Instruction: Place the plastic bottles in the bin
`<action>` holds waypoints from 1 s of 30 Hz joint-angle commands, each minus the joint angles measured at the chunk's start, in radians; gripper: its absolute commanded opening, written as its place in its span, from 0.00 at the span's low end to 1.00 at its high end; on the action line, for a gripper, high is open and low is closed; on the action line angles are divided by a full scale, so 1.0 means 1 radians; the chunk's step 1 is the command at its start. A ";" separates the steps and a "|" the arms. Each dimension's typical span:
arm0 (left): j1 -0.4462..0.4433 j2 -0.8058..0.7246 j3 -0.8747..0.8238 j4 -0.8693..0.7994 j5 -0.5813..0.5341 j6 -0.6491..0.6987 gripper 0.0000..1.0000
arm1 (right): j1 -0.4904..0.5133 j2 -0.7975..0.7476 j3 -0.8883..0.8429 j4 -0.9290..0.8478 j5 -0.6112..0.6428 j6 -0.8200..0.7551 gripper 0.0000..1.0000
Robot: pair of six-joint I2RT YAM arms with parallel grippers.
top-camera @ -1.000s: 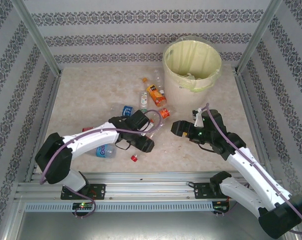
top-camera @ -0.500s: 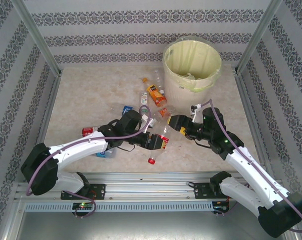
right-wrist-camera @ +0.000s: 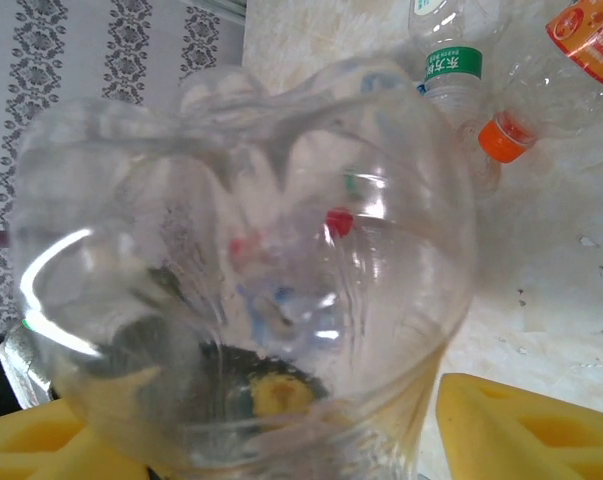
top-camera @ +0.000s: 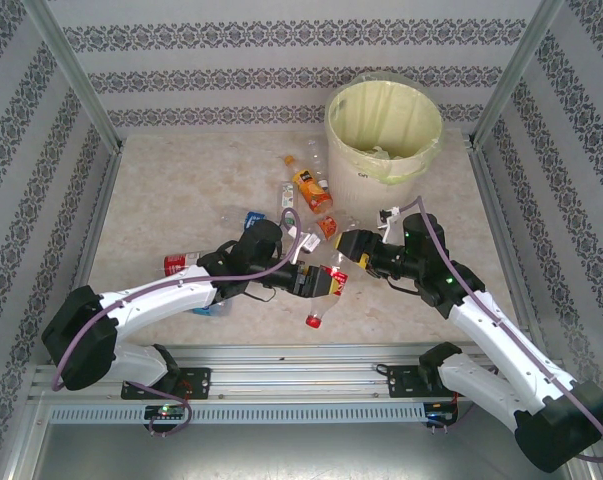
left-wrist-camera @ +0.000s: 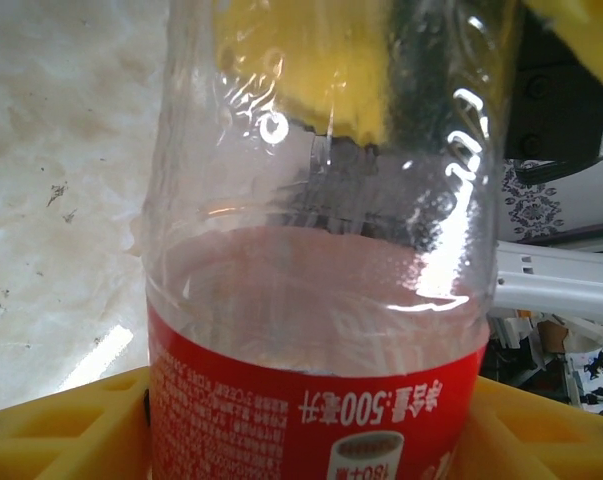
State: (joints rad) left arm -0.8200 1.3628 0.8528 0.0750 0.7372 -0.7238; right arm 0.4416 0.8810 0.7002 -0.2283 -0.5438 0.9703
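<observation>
Plainly the risk lies in the hand-over: the left gripper is clamped on the red-labelled bottle at its label, holding it cap-down above the table between the arms, short of the bin, while the right gripper has its fingers apart either side of the bottle's base (whether they press on it I cannot tell). If the left lets go before that slick base is pinched, the bottle could slip out and fall among the loose bottles.

Damask-striped wallpaper walls, aluminium frame posts, beige marbled tabletop
</observation>
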 commanded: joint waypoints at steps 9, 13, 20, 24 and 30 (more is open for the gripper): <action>-0.024 -0.047 0.029 0.061 -0.024 -0.007 0.72 | 0.005 -0.026 0.093 -0.073 0.028 -0.042 0.53; -0.025 -0.072 0.039 0.071 -0.054 -0.009 0.93 | 0.000 -0.034 0.150 -0.131 0.052 -0.080 0.53; -0.027 -0.180 0.047 0.072 -0.164 -0.005 1.00 | -0.038 -0.027 0.324 -0.287 0.129 -0.206 0.51; -0.027 -0.256 0.055 0.039 -0.239 0.008 1.00 | -0.070 -0.010 0.449 -0.375 0.196 -0.283 0.51; -0.027 -0.345 0.052 0.027 -0.321 0.006 1.00 | -0.080 0.049 0.672 -0.483 0.395 -0.421 0.48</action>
State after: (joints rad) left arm -0.8371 1.0519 0.8757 0.0982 0.4831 -0.7380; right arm 0.3683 0.9123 1.2846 -0.6403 -0.2901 0.6601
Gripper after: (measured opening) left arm 0.999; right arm 0.491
